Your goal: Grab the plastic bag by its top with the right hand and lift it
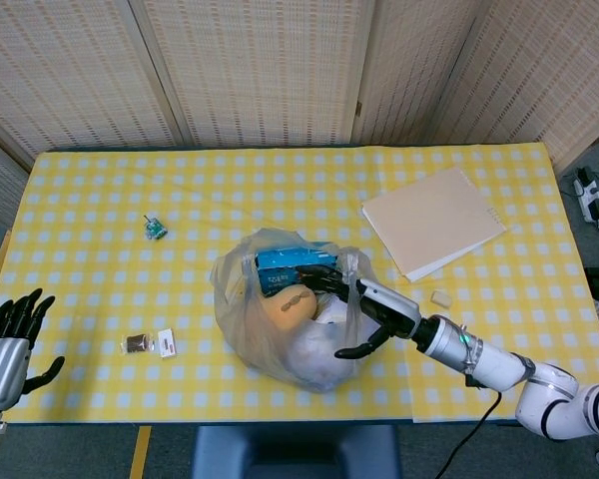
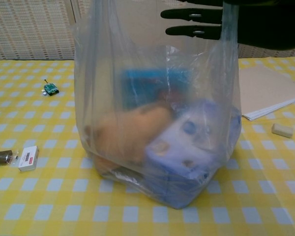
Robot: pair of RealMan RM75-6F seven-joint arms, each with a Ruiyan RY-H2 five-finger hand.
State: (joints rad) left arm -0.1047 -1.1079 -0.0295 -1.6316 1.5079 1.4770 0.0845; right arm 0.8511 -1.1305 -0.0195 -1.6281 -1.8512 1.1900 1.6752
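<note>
The clear plastic bag point(image 1: 280, 334) stands upright at the table's front middle, holding a blue box, a tan rounded item and a white-blue pack. In the chest view the bag point(image 2: 152, 123) fills the middle of the frame. My right hand point(image 1: 364, 299) reaches from the right over the bag's open top, fingers spread toward the blue box and thumb low on the right side. In the chest view the right hand point(image 2: 226, 19) is dark at the top edge, its fingers point(image 2: 191, 22) straight and apart at the bag's mouth, gripping nothing. My left hand point(image 1: 8, 339) hangs off the front left corner, fingers apart and empty.
A beige pad point(image 1: 434, 220) lies at the back right, with a small eraser point(image 1: 440, 297) just in front of it beside my right forearm. A tiny green circuit board point(image 1: 156, 229) and two small packets point(image 1: 150, 344) lie left of the bag on the yellow checked cloth.
</note>
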